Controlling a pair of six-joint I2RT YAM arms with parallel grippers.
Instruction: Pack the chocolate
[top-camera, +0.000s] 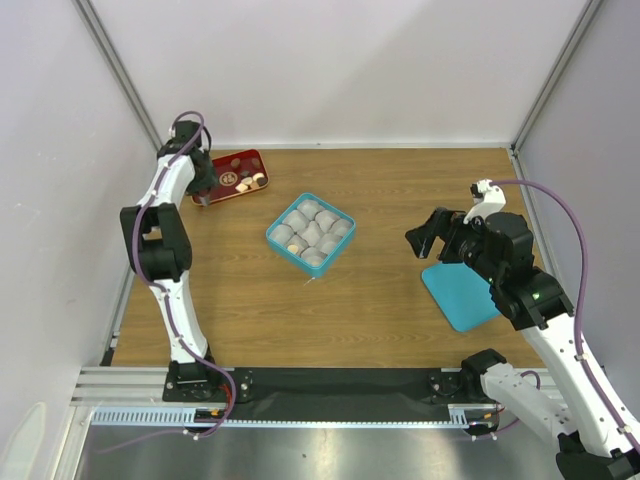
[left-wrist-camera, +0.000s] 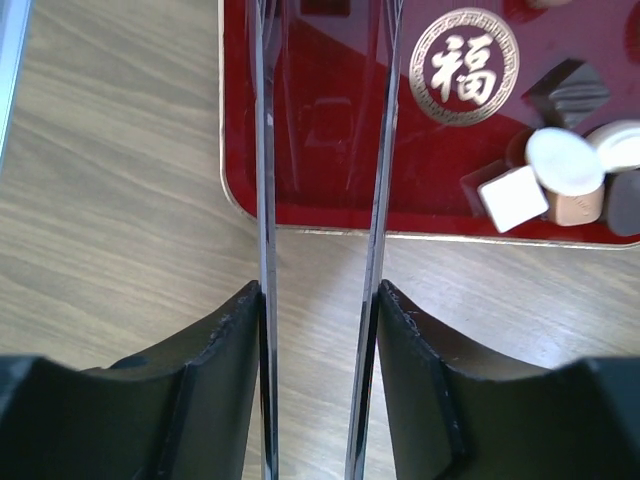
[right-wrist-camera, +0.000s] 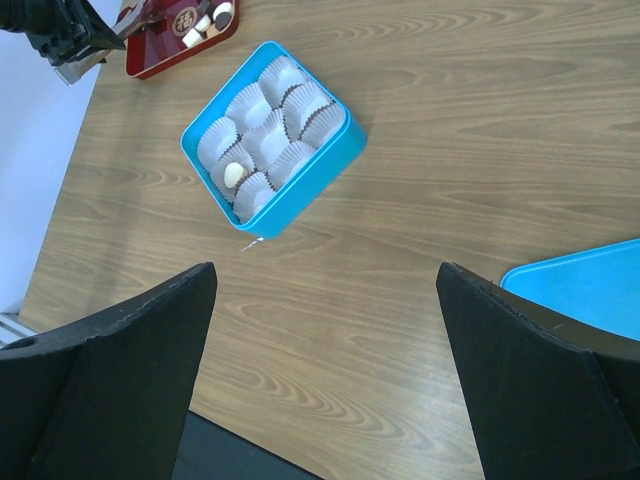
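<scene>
Now the left gripper (left-wrist-camera: 322, 100) hangs over the tray's (left-wrist-camera: 440, 170) near-left end, jaws partway apart with nothing seen between them. The chocolate (left-wrist-camera: 565, 165) clusters just to its right. One pale piece (right-wrist-camera: 233, 174) lies in the box (right-wrist-camera: 320, 180). The right gripper (right-wrist-camera: 325, 270) gapes wide, empty.

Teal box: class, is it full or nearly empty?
Nearly empty: the teal box holds one pale chocolate; its other paper cups look bare.
</scene>
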